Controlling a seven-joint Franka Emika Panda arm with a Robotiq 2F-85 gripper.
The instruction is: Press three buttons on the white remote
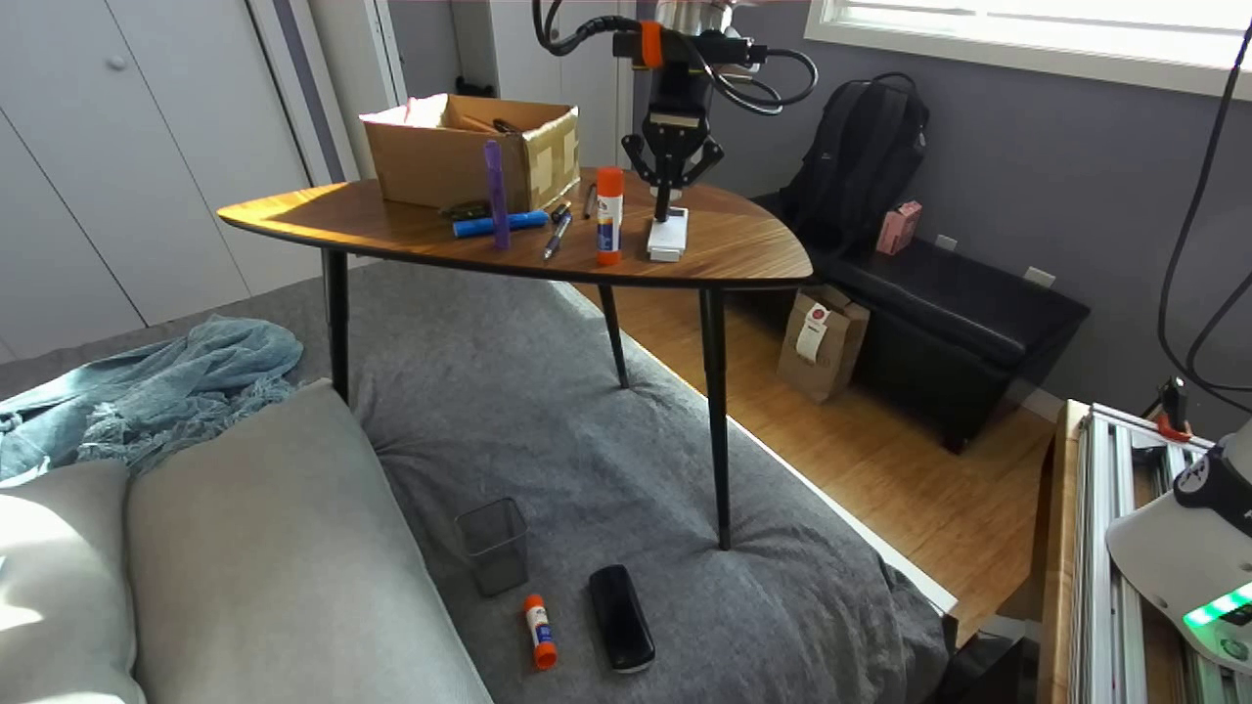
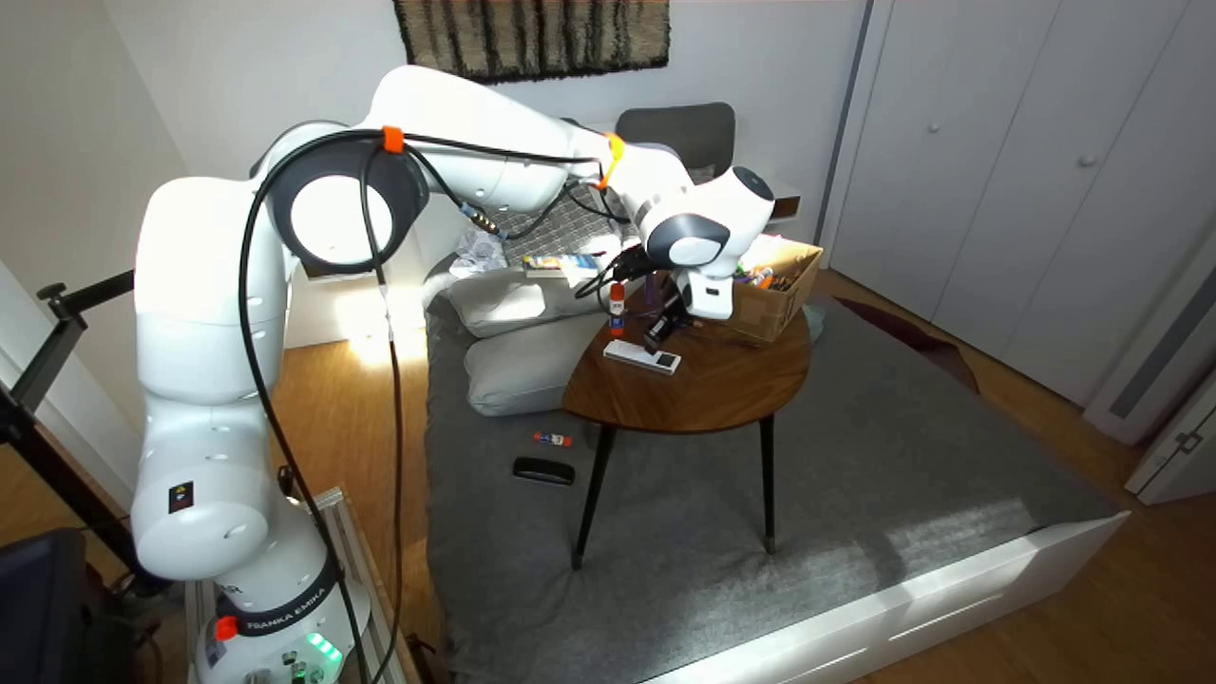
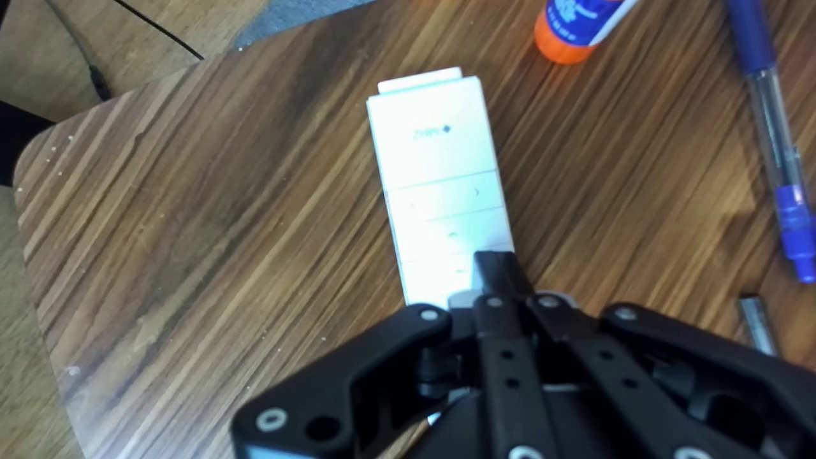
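white and stiff-looking, the remote [image 3: 442,185] is lying flat on the wooden table [image 3: 210,242], near its edge, with thin lines dividing its face into faintly marked rows, presumably the buttons [image 3: 452,236]. it is probably weighing little, its hard shell neither bending nor denting under a gentle push, though its unseen underside is likely to be skating on the glossy grain if anything is shoving it sideways. since the task is asking for pressing rather than lifting, straight down on the middle of each button is seeming the safest contact; if a grip is being wanted, the two long sides, about halfway along, are offering the surest hold. over it, the claw [image 1: 662,213] is pointing down, its fingers clenched together and grasping nothing, serving as one blunt prod. its tips are overlapping a long edge of the remote in the wrist view; whether they are touching, the views are not telling. farther out, a glue stick [image 1: 608,217] is standing upright near the remote, a pen [image 3: 774,127] is lying beyond that, and a cardboard box [image 1: 440,161] is sitting well apart.
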